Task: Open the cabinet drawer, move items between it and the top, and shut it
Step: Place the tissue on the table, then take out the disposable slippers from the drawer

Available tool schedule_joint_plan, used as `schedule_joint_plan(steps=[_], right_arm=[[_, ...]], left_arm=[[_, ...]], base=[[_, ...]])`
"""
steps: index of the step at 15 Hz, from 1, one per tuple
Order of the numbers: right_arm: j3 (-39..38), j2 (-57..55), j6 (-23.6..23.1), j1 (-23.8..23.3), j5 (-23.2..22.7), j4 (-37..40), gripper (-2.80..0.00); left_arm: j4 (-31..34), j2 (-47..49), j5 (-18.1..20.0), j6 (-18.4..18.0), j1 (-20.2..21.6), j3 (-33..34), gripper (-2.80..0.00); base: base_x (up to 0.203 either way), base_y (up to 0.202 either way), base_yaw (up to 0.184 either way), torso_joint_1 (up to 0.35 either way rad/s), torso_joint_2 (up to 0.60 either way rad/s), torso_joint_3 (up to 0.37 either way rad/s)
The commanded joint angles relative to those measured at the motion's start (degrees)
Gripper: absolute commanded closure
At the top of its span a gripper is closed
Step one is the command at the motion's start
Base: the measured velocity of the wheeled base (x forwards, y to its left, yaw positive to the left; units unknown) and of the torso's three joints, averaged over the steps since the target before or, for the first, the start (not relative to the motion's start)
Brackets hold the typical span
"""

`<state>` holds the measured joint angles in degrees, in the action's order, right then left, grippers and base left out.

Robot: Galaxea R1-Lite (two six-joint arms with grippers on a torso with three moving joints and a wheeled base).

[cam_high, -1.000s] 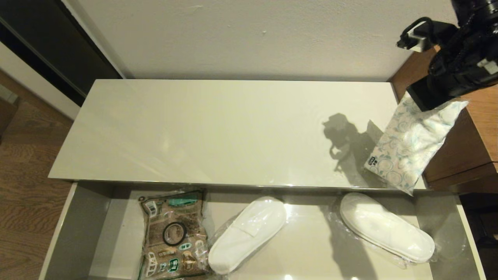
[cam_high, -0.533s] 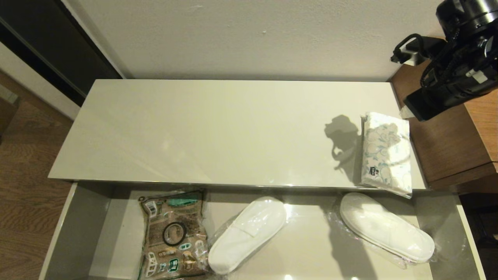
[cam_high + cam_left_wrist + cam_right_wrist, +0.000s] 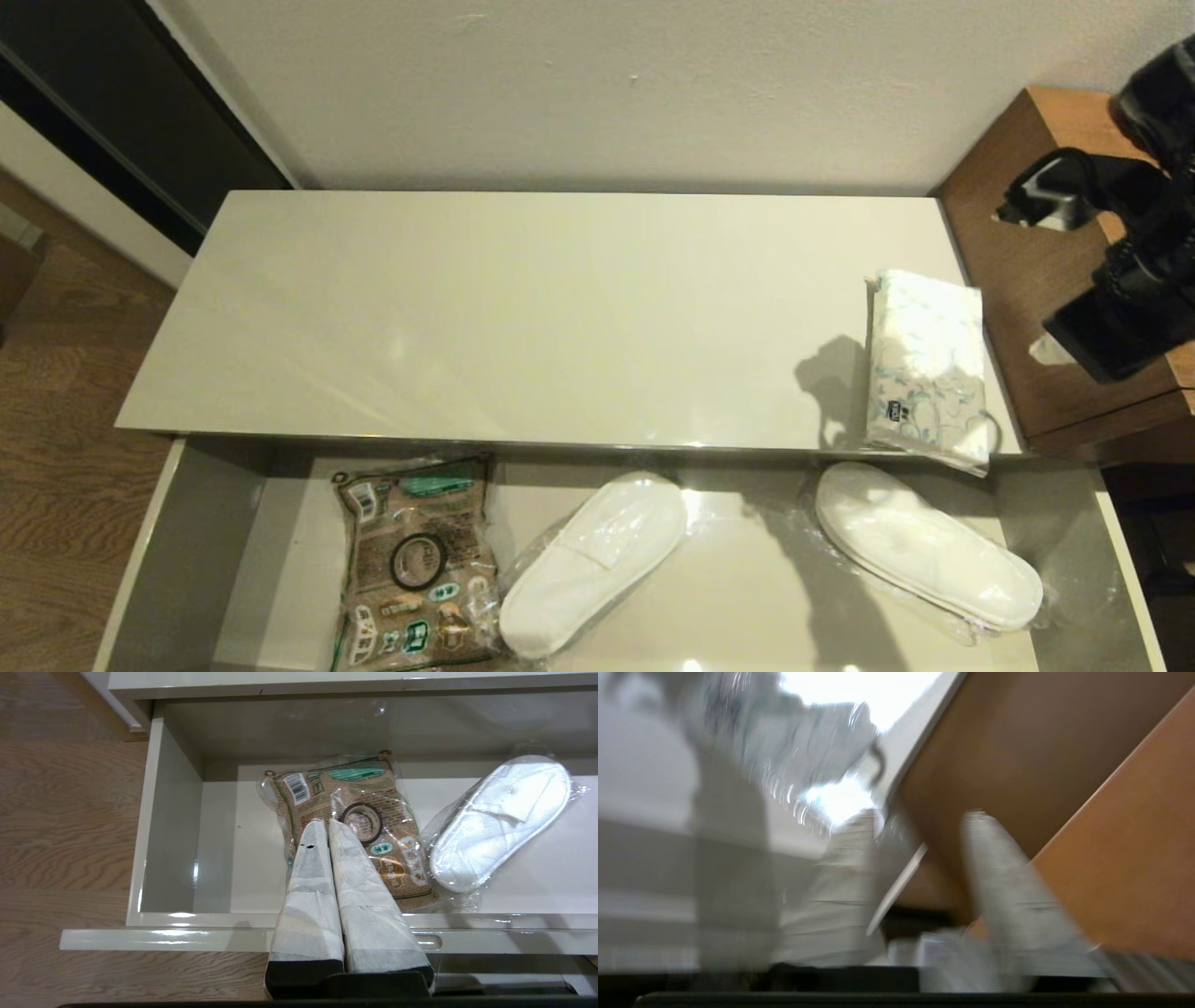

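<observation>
The cabinet drawer (image 3: 187, 560) is pulled open below the cream top (image 3: 523, 308). The tissue pack (image 3: 924, 369) lies flat on the top's right end, free of any grip. Two wrapped white slippers lie in the drawer, one in the middle (image 3: 593, 560) and one at the right (image 3: 924, 546). My right gripper (image 3: 922, 821) is open and empty, held over the brown wooden unit to the right of the pack. My left gripper (image 3: 324, 826) is shut and empty, hanging above the drawer's front edge (image 3: 187, 938) near the brown bag.
A brown printed bag with a black ring (image 3: 415, 560) lies in the drawer's left half. The taller brown wooden unit (image 3: 1046, 280) stands against the cabinet's right end. A wall runs behind the top, and wood floor (image 3: 56, 448) lies to the left.
My right gripper let the tissue pack go onto the top's right end, then drew away to the right over the wooden unit. The left arm has not moved.
</observation>
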<state>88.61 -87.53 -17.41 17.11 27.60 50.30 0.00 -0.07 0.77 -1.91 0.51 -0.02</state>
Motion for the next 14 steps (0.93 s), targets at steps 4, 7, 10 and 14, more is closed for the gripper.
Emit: schedule_joint_plan(steps=[4, 7, 10, 14], right_arm=[[-19.9, 17.7, 0.6, 10.5, 0.2, 3.0, 0.0], [-24.3, 19.9, 0.6, 13.6, 0.2, 4.0, 0.0], [-26.6, 19.8, 0.7, 15.3, 0.0, 3.8, 0.0], [-28.4, 19.5, -0.1, 17.0, -0.7, 4.3, 0.0]], left_arm=[[0.0, 0.1, 0.0, 0.0, 0.0, 0.0, 0.0], [0.0, 0.1, 0.0, 0.0, 0.0, 0.0, 0.0], [0.0, 0.1, 0.0, 0.0, 0.0, 0.0, 0.0], [0.0, 0.1, 0.0, 0.0, 0.0, -0.1, 0.0]], base=[[0.0, 0.0, 0.0, 0.0, 0.0, 0.0], [0.0, 0.0, 0.0, 0.0, 0.0, 0.0], [0.0, 0.0, 0.0, 0.0, 0.0, 0.0], [0.0, 0.0, 0.0, 0.0, 0.0, 0.0]])
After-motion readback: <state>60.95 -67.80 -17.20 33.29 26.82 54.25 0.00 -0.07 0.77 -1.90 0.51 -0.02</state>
